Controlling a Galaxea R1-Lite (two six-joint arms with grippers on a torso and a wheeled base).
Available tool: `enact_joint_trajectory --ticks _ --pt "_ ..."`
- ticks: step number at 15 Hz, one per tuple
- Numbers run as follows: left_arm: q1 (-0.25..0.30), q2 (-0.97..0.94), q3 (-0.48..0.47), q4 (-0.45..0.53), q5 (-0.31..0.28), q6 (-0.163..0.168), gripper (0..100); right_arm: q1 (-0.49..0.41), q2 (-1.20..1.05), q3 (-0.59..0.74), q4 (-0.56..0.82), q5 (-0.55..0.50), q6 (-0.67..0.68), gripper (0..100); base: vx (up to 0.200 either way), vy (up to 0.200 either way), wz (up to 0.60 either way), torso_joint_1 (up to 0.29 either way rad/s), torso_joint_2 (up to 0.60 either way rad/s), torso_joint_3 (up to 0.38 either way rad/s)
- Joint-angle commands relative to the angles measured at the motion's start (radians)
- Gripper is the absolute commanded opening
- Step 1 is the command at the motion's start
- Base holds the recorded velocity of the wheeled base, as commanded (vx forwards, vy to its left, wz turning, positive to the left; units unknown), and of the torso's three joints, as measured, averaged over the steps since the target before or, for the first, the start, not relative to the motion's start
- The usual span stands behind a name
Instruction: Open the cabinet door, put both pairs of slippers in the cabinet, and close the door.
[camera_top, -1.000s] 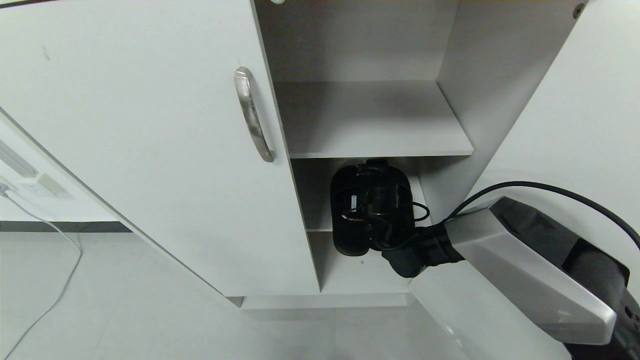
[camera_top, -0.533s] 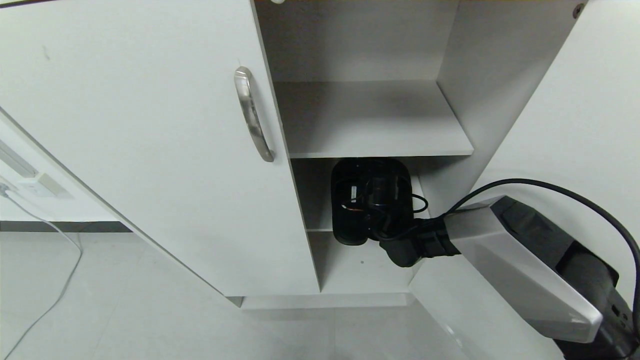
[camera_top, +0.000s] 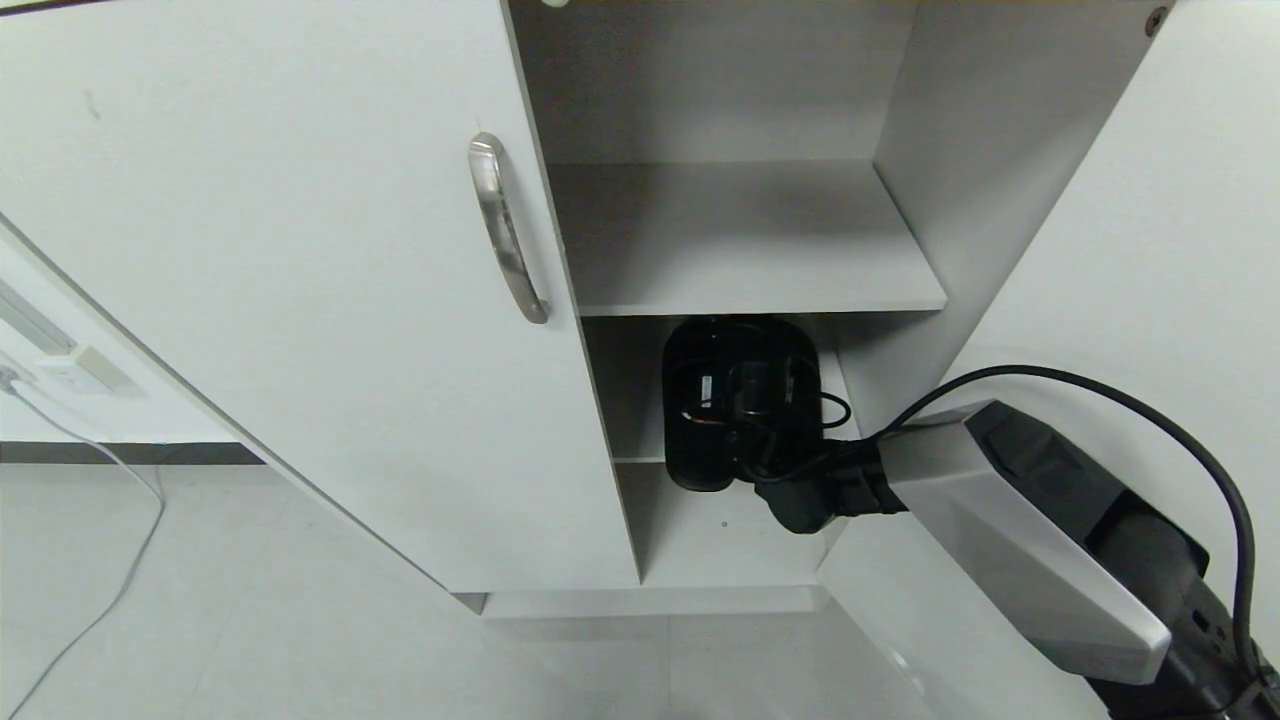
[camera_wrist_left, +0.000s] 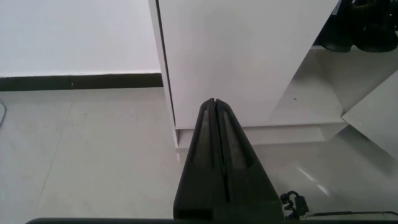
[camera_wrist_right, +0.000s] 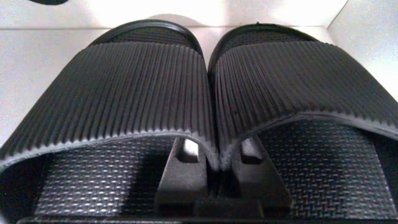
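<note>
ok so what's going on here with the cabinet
The right gripper holds a pair of black slippers pinched together, inside the cabinet's lower compartment, beneath the shelf. The right-hand door stands open. The left gripper is shut and empty, above the floor in front of the cabinet.

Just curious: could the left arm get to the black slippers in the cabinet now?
Probably not: the right gripper holds the slippers in the narrow opening, and the closed left door faces the left gripper.
</note>
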Motion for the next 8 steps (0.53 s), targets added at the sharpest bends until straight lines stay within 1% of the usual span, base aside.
enact_joint_trajectory --ticks 1,5,6,8 --pt "0.000 0.002 0.000 0.000 0.000 0.000 0 0.000 0.010 -0.005 0.000 0.000 0.000 0 0.000 0.000 0.00 0.000 0.00 0.000" --pt "0.000 0.000 0.000 0.000 0.000 0.000 0 0.000 0.018 -0.004 0.000 0.000 0.000 0 0.000 0.000 0.00 0.000 0.00 0.000" --pt "0.000 0.002 0.000 0.000 0.000 0.000 0 0.000 0.018 -0.004 0.000 0.000 0.002 100 0.000 0.000 0.00 0.000 0.00 0.000" --pt "0.000 0.002 0.000 0.000 0.000 0.000 0 0.000 0.016 0.001 0.000 -0.002 0.002 100 0.000 0.000 0.00 0.000 0.00 0.000"
